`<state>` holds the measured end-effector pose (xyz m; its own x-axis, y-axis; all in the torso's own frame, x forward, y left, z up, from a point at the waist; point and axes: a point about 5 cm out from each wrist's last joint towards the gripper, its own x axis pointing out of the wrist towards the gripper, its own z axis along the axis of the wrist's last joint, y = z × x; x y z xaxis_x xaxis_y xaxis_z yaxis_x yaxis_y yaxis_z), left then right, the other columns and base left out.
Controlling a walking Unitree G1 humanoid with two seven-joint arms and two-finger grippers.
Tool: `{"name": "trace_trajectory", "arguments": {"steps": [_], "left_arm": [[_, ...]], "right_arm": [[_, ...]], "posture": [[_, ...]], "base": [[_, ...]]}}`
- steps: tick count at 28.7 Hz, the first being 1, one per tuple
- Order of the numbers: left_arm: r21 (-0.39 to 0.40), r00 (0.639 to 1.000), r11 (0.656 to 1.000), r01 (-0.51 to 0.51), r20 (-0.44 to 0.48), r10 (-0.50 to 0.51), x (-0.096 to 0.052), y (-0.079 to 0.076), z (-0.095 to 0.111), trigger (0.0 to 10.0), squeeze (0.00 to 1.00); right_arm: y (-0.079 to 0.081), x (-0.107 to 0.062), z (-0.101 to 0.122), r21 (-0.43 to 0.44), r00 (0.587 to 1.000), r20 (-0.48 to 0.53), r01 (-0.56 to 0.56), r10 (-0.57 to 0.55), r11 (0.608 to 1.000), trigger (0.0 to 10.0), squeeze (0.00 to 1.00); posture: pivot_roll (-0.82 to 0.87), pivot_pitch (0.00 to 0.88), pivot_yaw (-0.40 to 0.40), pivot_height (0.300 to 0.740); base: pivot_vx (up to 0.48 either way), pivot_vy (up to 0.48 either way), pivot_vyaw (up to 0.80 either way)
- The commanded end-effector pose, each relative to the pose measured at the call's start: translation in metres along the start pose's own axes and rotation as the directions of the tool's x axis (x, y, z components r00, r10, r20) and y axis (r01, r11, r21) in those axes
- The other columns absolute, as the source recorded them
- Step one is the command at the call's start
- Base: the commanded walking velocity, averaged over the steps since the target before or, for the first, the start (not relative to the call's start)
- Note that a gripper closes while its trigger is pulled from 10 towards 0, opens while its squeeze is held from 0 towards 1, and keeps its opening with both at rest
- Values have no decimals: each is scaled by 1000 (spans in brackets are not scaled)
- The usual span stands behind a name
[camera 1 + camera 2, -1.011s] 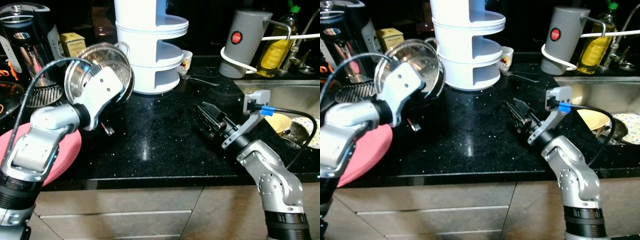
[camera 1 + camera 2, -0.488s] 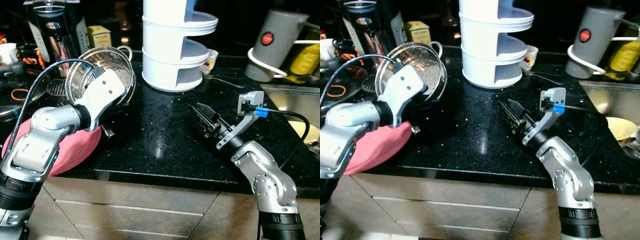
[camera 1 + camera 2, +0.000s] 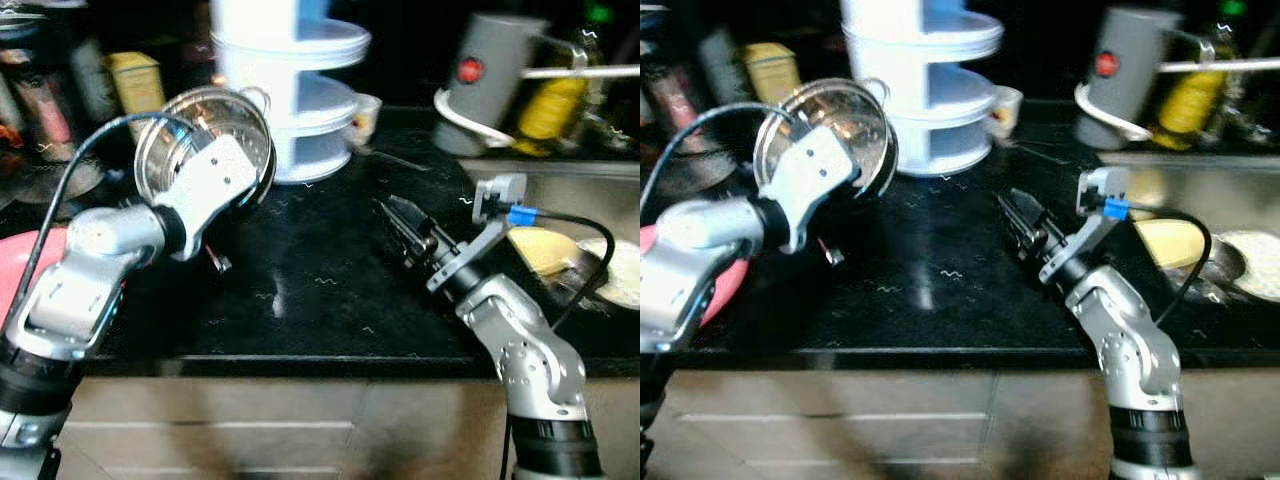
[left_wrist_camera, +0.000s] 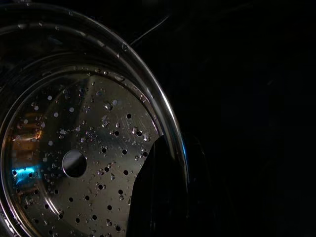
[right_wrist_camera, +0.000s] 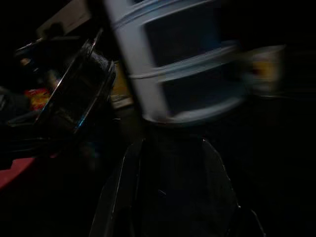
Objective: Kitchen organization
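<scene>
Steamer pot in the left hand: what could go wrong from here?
1. The steamer pot is held tilted, its rim pinched by the left hand; water droplets inside suggest it may slip or twist.
2. It is carried close to the white tiered rack; a swing could knock it.
3. The head views are blurred, so the robot seems to be moving, making placement less sure.

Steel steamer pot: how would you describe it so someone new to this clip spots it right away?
Start at the black counter and find the tall white tiered stand at its back. Just to its left, the left gripper holds up a shiny steel steamer pot, tilted so its inside faces the camera. Its perforated base and loop handle set it apart from the dark jars and yellow box behind.
</scene>
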<state>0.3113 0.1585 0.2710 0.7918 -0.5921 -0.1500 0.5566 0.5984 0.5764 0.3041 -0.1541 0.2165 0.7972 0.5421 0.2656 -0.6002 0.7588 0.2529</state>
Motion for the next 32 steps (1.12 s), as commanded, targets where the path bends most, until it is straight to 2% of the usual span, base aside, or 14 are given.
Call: {"name": "trace_trajectory", "arguments": {"steps": [1, 11, 20, 23, 32], "left_arm": [[31, 1000, 1000, 4, 22, -5, 1, 0, 8, 10000, 0], [28, 1000, 1000, 3, 26, -3, 1, 1, 9, 10000, 0], [25, 1000, 1000, -5, 24, 4, 2, 3, 8, 10000, 0], [16, 1000, 1000, -12, 24, 11, 3, 3, 7, 10000, 0], [8, 999, 999, -32, 25, 32, 5, 8, 5, 10000, 0]], "right_arm": [[-4, -3, 3, -1, 1000, 16, 19, -19, 1000, 10000, 0], [-3, -3, 3, -2, 1000, 20, 12, -12, 1000, 10000, 0], [-3, -5, -1, -39, 1000, -8, 6, -6, 999, 10000, 0], [0, -6, -3, -50, 999, -17, -36, 35, 998, 10000, 0], [1, -8, -2, -66, 998, -30, -58, 56, 996, 10000, 0]], "posture": [[-27, 0, -26, 740], [-26, 0, -27, 740], [-30, 0, -25, 740], [-29, 0, -28, 740], [-36, 0, -30, 740]], "base": [[0, -424, -400], [0, -421, 0], [0, -419, 0], [0, -246, 0], [0, 0, 742]]}}
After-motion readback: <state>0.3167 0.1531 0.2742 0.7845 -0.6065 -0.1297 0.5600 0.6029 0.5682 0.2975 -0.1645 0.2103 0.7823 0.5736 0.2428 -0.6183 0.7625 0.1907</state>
